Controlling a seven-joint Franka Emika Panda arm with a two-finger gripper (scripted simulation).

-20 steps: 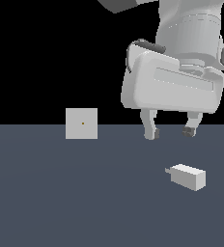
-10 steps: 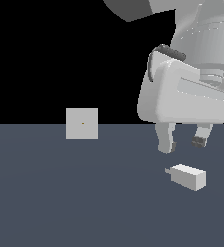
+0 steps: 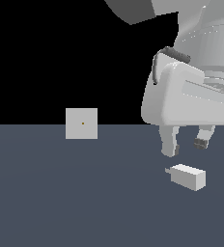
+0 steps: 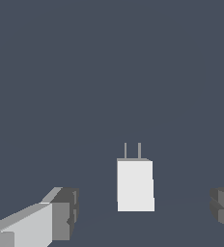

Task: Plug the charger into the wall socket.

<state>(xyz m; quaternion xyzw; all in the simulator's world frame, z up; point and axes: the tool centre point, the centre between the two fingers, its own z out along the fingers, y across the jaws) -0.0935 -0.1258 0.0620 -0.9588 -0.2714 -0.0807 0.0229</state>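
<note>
The charger [image 3: 188, 176] is a small light-grey block lying on the dark floor at the exterior view's right, its short peg pointing toward the exterior view's left. In the wrist view the charger [image 4: 135, 185] shows two thin prongs at one end. My gripper [image 3: 186, 145] hangs open and empty just above the charger, not touching it. In the wrist view the charger lies between my fingers [image 4: 61, 214], apart from both. The wall socket [image 3: 81, 123] is a flat upright light-grey square plate with a tiny orange dot, standing at the exterior view's left.
A dark grey-blue floor [image 3: 61, 193] runs under everything, with a black background behind it. The arm's large white body [image 3: 191, 99] fills the upper right of the exterior view.
The gripper has come down and moved toward the exterior view's right, now hanging just over the charger. The charger and socket have not moved.
</note>
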